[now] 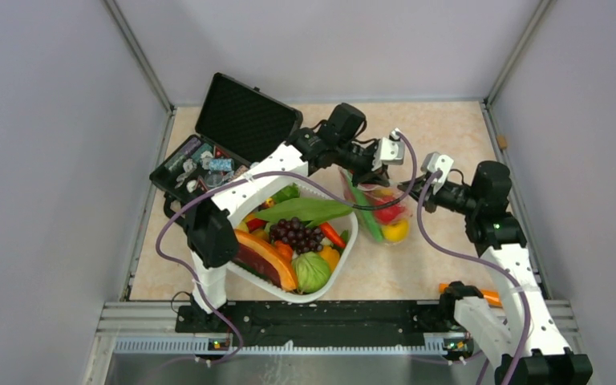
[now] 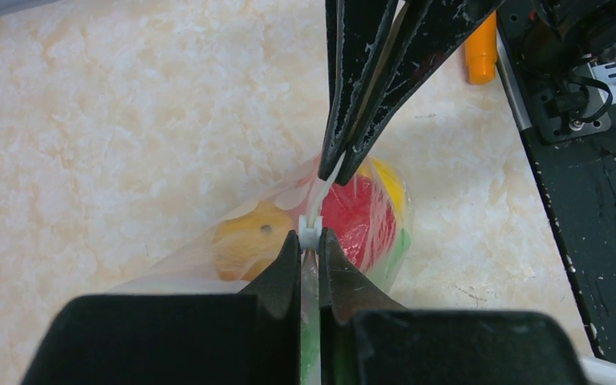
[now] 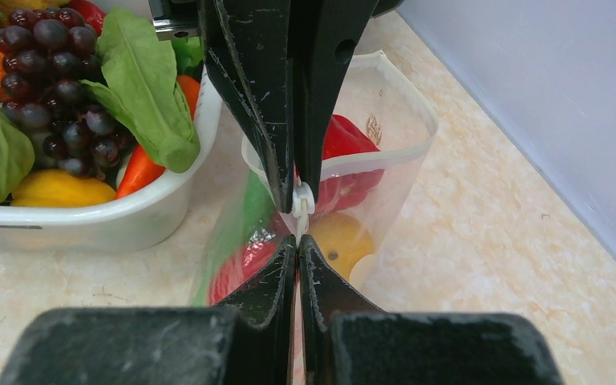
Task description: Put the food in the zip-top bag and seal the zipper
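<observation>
The clear zip-top bag (image 1: 381, 210) lies right of the basket, its mouth edge lifted between my two grippers. Inside it are a red tomato piece (image 2: 353, 216), a yellow lemon (image 2: 249, 237) and a long green pod (image 3: 245, 216). My left gripper (image 2: 310, 241) is shut on the zipper's small white slider (image 2: 310, 227). The right gripper (image 3: 297, 242) faces it tip to tip and is shut on the same strip. In the top view the left gripper (image 1: 405, 160) and right gripper (image 1: 419, 172) meet above the bag's far right corner.
A white basket (image 1: 345, 249) left of the bag holds a papaya slice, dark grapes (image 3: 56, 80), a green leaf and other toy produce. An open black case (image 1: 241, 120) stands at the back left. An orange object (image 1: 485, 295) lies by the right arm's base.
</observation>
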